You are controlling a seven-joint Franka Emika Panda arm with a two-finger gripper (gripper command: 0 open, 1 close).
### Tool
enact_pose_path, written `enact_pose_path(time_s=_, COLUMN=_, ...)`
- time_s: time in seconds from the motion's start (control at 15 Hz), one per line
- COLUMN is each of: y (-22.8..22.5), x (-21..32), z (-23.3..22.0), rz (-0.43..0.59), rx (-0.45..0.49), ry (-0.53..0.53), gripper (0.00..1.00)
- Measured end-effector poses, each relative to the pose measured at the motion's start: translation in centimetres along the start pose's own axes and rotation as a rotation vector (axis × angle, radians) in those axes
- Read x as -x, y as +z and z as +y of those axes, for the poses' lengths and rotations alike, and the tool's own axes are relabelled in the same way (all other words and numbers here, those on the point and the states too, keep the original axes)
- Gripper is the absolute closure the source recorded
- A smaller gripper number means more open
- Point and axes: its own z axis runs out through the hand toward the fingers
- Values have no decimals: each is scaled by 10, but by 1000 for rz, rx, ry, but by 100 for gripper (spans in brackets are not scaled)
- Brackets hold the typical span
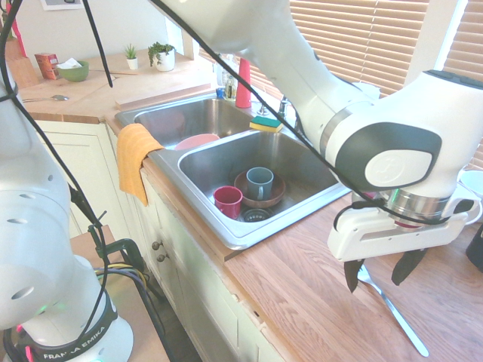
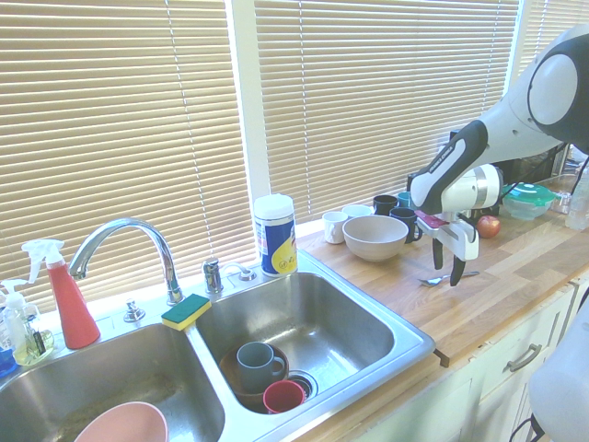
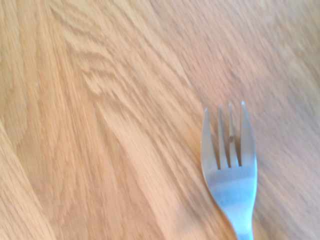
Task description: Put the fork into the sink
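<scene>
The fork (image 1: 394, 311) lies flat on the wooden counter to the right of the sink (image 1: 243, 240), its handle running away from the sink. In the wrist view its tines (image 3: 230, 150) show close up against the wood. My gripper (image 1: 379, 273) hangs just above the fork's head end, open, with one dark finger on each side of it and nothing held. From the other side, the gripper (image 2: 448, 262) stands over the fork (image 2: 449, 277), a short way right of the sink's rim (image 2: 409, 333).
The near basin holds a grey mug (image 1: 259, 182) in a brown bowl and a red cup (image 1: 227, 200). The far basin holds a pink bowl (image 1: 197, 140). An orange cloth (image 1: 134, 157) drapes over the sink's rim. A beige bowl (image 2: 375, 237), mugs and an apple (image 2: 488, 226) stand behind the gripper.
</scene>
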Motion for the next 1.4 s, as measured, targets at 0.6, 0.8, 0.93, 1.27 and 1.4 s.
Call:
enact_pose_path(time_s=0.6, y=5, x=7, z=6, rz=17, rx=-13, ry=51, gripper=100)
enact_pose_path(time_s=0.8, y=5, x=6, z=5, rz=18, rx=-17, ry=54, gripper=100)
enact_pose_path(time_s=0.93, y=5, x=7, z=5, rz=16, rx=-18, ry=60, gripper=100)
enact_pose_path(time_s=1.27, y=8, x=11, z=9, rz=20, rx=-31, ry=97, gripper=100)
enact_pose_path(time_s=1.4, y=8, x=12, z=9, rz=22, rx=-38, ry=140, gripper=100)
